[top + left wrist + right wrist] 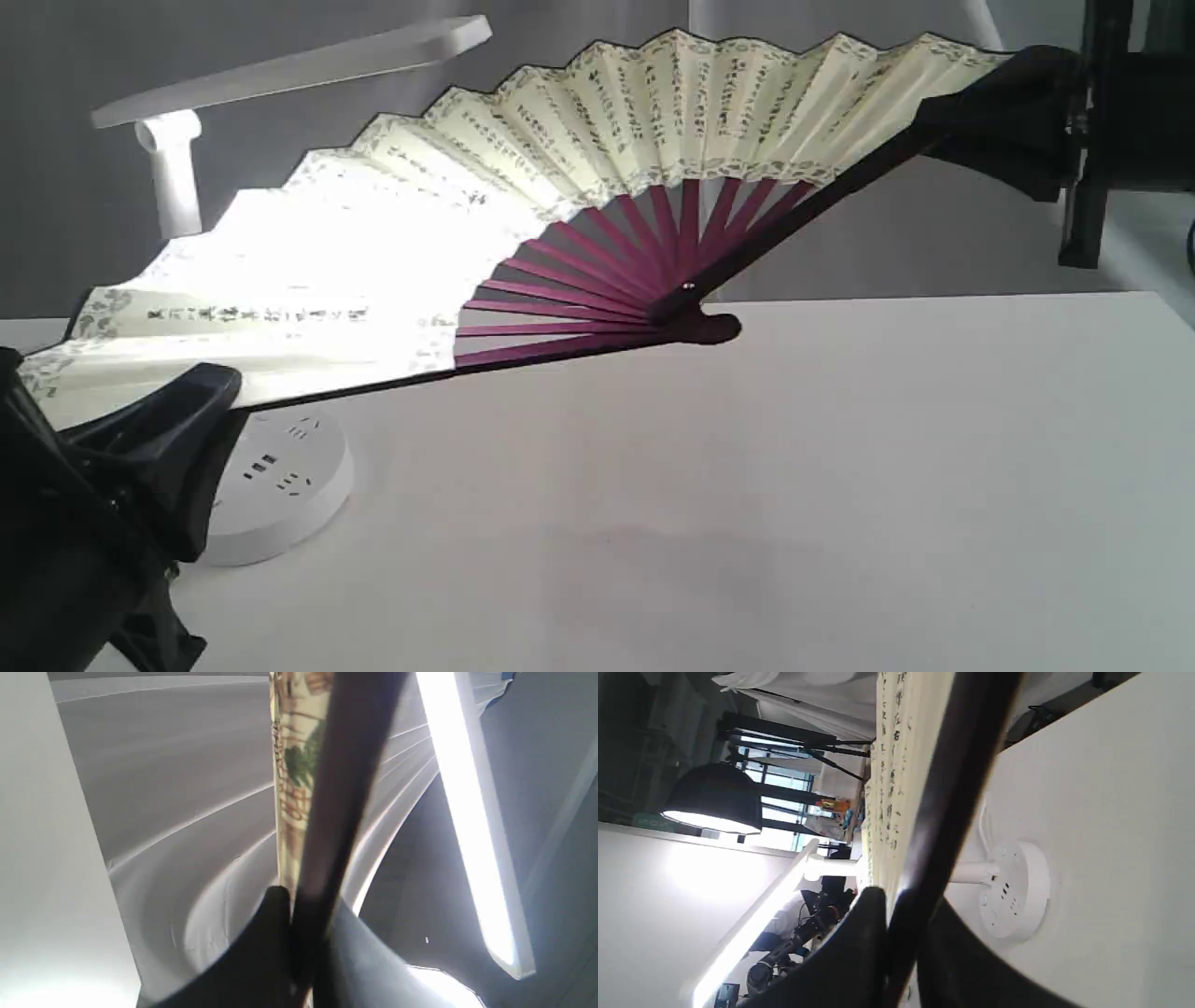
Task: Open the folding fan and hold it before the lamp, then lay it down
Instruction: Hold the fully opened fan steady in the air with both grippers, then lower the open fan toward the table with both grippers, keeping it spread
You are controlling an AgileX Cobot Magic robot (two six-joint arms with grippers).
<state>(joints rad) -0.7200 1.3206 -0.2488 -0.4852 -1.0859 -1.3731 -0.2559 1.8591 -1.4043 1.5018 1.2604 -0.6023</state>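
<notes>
The folding fan (579, 159) is spread wide above the table, its cream leaf with black calligraphy facing the exterior view and its maroon ribs meeting at the pivot (686, 303). My left gripper (201, 397) is shut on the fan's left guard (327, 812). My right gripper (971, 117) is shut on the right guard (952, 788), held higher. The white lamp (177, 168) stands behind the fan's left half, lit, its flat head (299, 65) above the leaf and its glow shining through the paper. The lamp's round base (280, 485) rests under the left guard.
The white table (747, 485) stretches in front of and right of the fan. A grey backdrop (56, 187) hangs behind. My black right gripper is at the far right. The lamp's lit strip (472, 826) passes close to my left gripper.
</notes>
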